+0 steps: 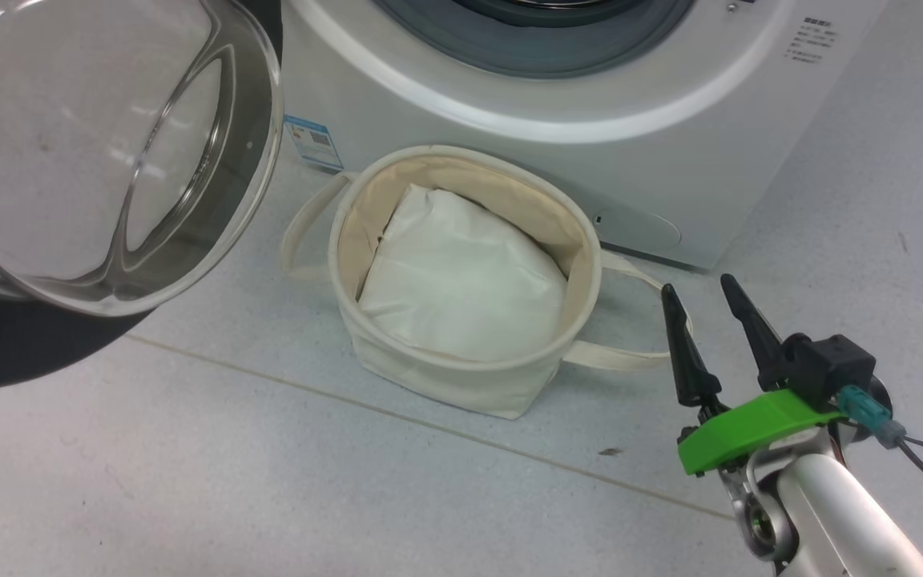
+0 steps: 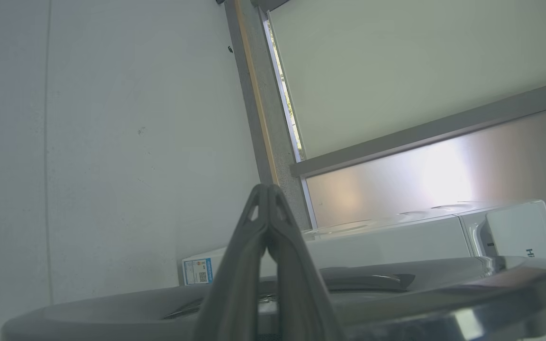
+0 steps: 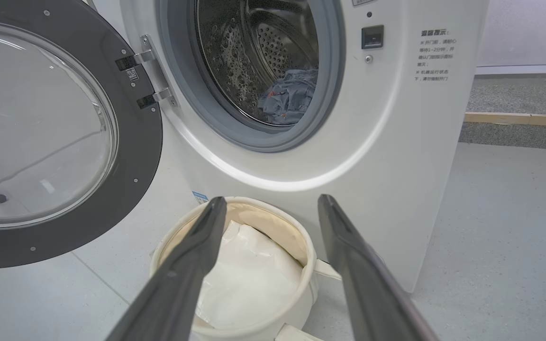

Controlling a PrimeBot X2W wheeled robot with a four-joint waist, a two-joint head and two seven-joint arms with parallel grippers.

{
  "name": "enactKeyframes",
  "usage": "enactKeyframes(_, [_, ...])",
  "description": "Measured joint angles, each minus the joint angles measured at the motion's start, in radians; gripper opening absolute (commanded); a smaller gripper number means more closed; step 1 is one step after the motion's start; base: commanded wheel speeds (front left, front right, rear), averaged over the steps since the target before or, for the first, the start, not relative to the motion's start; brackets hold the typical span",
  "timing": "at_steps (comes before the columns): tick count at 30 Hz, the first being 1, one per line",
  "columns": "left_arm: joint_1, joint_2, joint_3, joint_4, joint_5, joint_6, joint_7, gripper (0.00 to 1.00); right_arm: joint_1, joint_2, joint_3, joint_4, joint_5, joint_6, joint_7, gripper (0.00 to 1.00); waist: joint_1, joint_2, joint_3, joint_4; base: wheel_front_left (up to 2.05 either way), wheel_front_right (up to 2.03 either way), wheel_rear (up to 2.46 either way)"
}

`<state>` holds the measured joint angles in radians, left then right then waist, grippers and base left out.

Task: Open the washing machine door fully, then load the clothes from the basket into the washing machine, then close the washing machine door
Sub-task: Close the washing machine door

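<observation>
The washing machine (image 1: 429,120) stands at 12 o'clock in the head view. The washing machine door (image 1: 13,353) is swung wide open at 9 o'clock, its clear glass bowl bulging towards the camera. The basket (image 1: 445,385) sits on the floor (image 1: 189,481) just in front of the washer, below the drum opening. It holds plain white padding (image 1: 461,280), and no blue garment shows in it. One loop handle (image 1: 297,240) lies at the basket's 9 o'clock and the other (image 1: 630,357) at its 3 o'clock. The right gripper (image 1: 698,284) hangs at 4 o'clock from the basket, its jaws spread wide and empty. The tips appear near the 3 o'clock handle, though I cannot tell whether they touch it. In the right wrist view the right gripper (image 3: 272,200) points at the basket (image 3: 308,265) and its padding (image 3: 249,279). At 12 o'clock the clothes (image 3: 287,97) lie bunched low inside the steel drum of the washing machine (image 3: 382,142), and the door (image 3: 135,142) hangs on its hinges at 9 o'clock. In the left wrist view the left gripper (image 2: 267,189) has its jaws pressed together with nothing between them. The door's dark rim (image 2: 443,293) runs across the 6 o'clock edge behind them, and I cannot tell whether they touch it. The washer (image 2: 396,241) and its blue sticker (image 2: 197,271) lie beyond.
</observation>
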<state>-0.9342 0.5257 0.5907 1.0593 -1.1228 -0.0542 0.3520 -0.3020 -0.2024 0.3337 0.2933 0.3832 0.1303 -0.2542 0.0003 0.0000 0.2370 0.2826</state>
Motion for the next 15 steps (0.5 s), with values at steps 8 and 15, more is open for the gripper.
enactKeyframes(8, [-0.02,0.032,-0.062,0.066,0.003,-0.027,0.207,0.0,0.003,-0.001,0.002,-0.002,0.0,0.0,0.0,1.0,-0.0003,0.0,-0.029,0.011,0.0,0.0,0.0])
enactKeyframes(15, [-0.016,-0.007,-0.112,0.085,-0.007,-0.051,0.398,0.0,0.024,0.005,0.01,0.003,0.016,0.0,0.0,1.0,-0.0003,0.0,-0.08,0.047,0.0,0.0,0.0])
